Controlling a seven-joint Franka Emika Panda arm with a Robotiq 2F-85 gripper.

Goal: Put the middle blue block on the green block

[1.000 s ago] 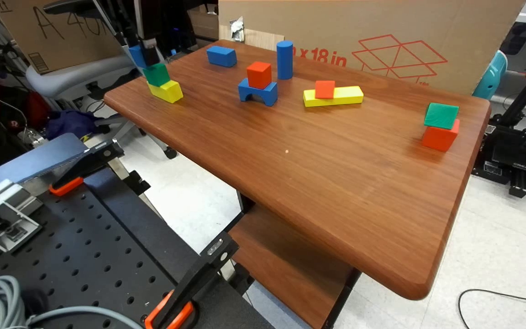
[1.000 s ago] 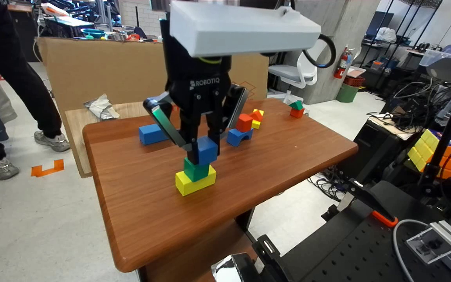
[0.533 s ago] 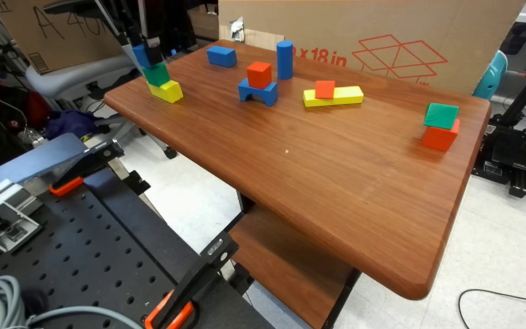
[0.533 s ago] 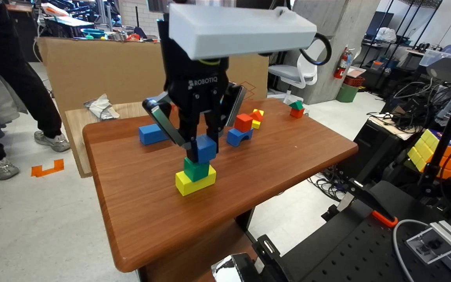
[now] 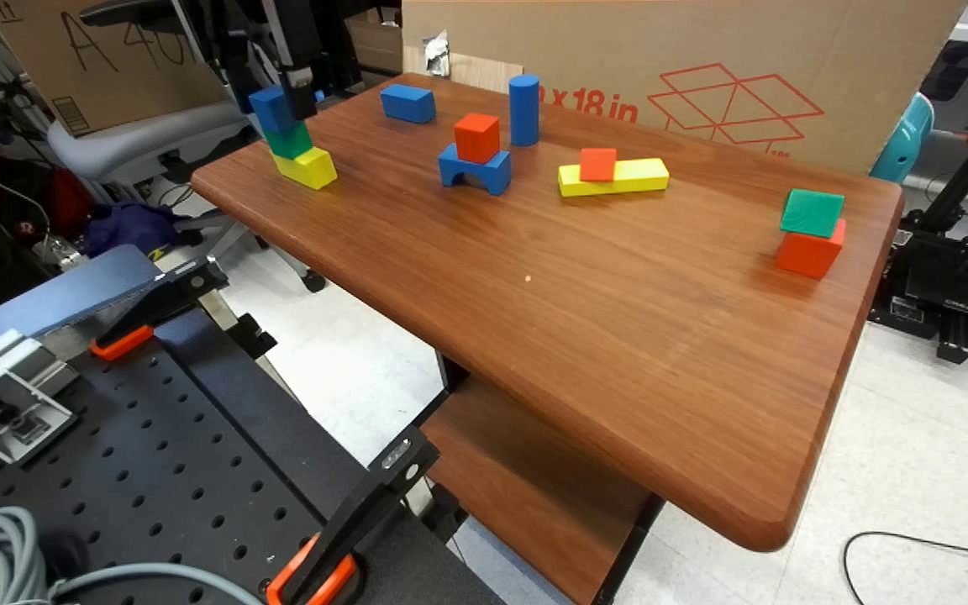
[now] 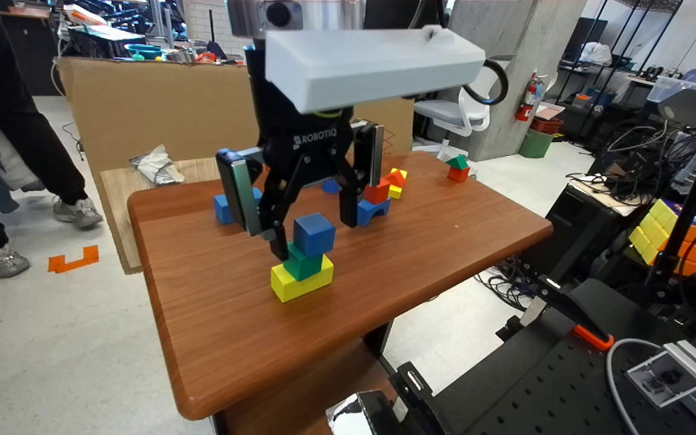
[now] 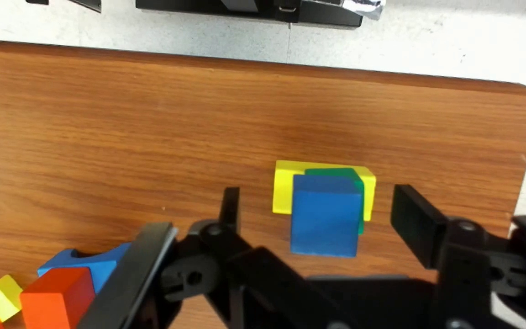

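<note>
The middle blue block (image 6: 313, 234) rests on top of the green block (image 6: 301, 261), which stands on a yellow block (image 6: 312, 281) near one end of the table. The same stack shows in both exterior views. Seen from the wrist, the blue block (image 7: 324, 219) covers most of the green block (image 7: 361, 219), whose back and right edges peek out, so the two are slightly offset. My gripper (image 7: 316, 203) is open around the blue block, with a visible gap on either side of it. In an exterior view the gripper (image 5: 270, 101) partly overlaps the stack's top.
A blue arch (image 5: 476, 170) carries a red cube (image 5: 476, 139), with a blue cylinder (image 5: 524, 109) behind. A blue rectangular block (image 5: 407, 103) lies near the far edge. Farther along are a yellow bar (image 5: 644, 175) and a green piece (image 5: 812, 212) on a red block.
My gripper has spread its fingers and let go of the blue block, having been shut on it in both earlier moments. The blue block has shifted slightly and now sits on the green block.
</note>
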